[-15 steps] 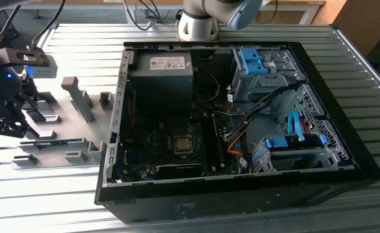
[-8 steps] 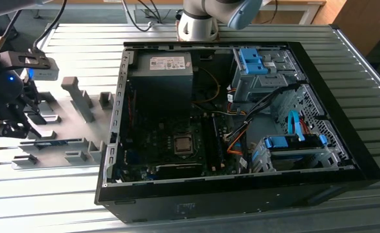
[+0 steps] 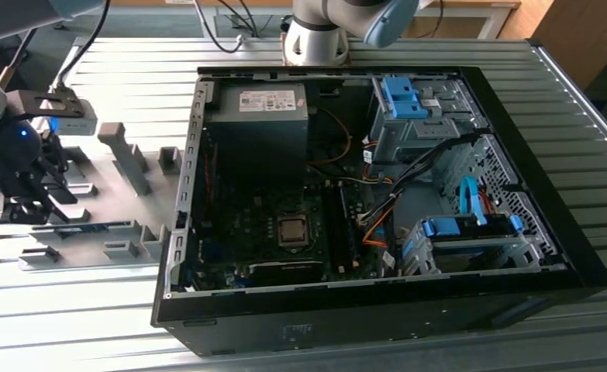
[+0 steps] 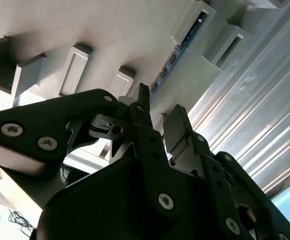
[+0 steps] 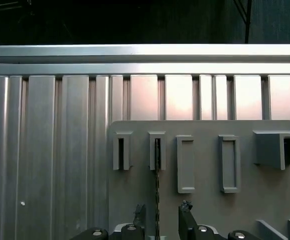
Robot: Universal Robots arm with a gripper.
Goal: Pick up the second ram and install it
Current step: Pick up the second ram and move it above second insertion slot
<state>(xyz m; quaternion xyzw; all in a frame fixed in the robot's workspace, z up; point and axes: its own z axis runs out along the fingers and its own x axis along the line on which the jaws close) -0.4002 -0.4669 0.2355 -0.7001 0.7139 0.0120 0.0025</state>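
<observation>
The second ram (image 3: 88,227) is a thin blue-green stick lying on edge in the slots of the grey fixture plate (image 3: 96,174), at the exterior view's left. Both wrist views show it edge-on as a narrow dark strip (image 5: 157,185) (image 4: 177,52). My gripper (image 3: 18,208) hangs over the stick's end nearest the exterior view's left edge. It is open (image 5: 162,211) (image 4: 159,117), with one fingertip (image 5: 140,212) on each side of the stick's line and nothing held. The fingers do not press on the stick.
An open black computer case (image 3: 551,256) fills the middle and right of the exterior view, with the dark green motherboard (image 3: 236,225) and its silver socket (image 3: 291,231) inside. Grey fixture blocks (image 3: 129,155) stand up from the plate. The ribbed metal table (image 3: 65,310) runs all around.
</observation>
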